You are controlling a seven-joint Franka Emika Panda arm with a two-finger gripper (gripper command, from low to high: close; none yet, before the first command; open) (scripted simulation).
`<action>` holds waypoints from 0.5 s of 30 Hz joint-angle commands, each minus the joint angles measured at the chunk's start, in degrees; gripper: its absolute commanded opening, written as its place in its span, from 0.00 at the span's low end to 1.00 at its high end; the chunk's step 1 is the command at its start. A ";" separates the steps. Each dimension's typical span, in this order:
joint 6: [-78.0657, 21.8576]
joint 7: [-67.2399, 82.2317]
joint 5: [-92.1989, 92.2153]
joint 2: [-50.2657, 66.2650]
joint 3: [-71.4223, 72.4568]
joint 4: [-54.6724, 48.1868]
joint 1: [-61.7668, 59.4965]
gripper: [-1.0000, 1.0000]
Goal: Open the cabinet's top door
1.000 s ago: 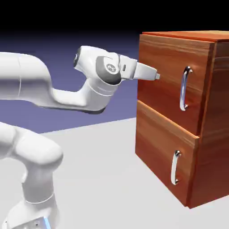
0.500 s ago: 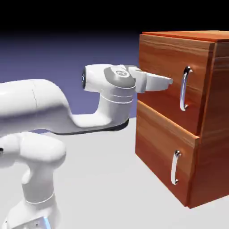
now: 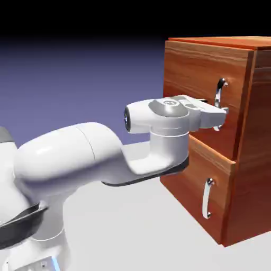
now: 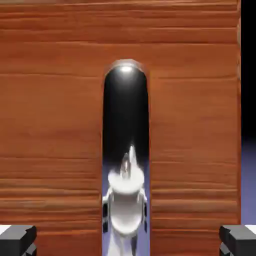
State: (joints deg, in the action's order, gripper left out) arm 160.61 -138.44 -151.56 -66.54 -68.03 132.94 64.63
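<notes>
The reddish-brown cabinet stands at the right of the exterior view. Its top door is flush and carries a curved silver handle. My gripper reaches level against the lower half of that handle. In the hand view the handle runs up the middle over the door's wood. The grey fingertips sit at the two bottom corners, well apart from the bar on either side. The gripper straddles the handle, open, with no contact showing.
Below the top door is the shorter lower panel with its own silver handle. The grey table stretches in front of the cabinet. My arm's elbow and forearm fill the left of the exterior view.
The hand has moved right and down from beside the door's left edge to the handle. The arm has stretched forward and lower.
</notes>
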 commanded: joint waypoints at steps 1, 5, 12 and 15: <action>0.00 0.00 0.00 0.00 0.00 0.00 0.00 0.00; -6.17 -1.21 2.50 -0.67 5.60 8.30 -7.95 0.00; -17.40 -1.90 11.36 -3.77 18.42 22.74 -21.88 0.00; -22.00 -1.54 16.80 -5.99 24.65 28.01 -26.59 0.00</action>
State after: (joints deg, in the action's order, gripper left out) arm 138.66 -139.99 -134.79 -72.53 -43.39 160.94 38.04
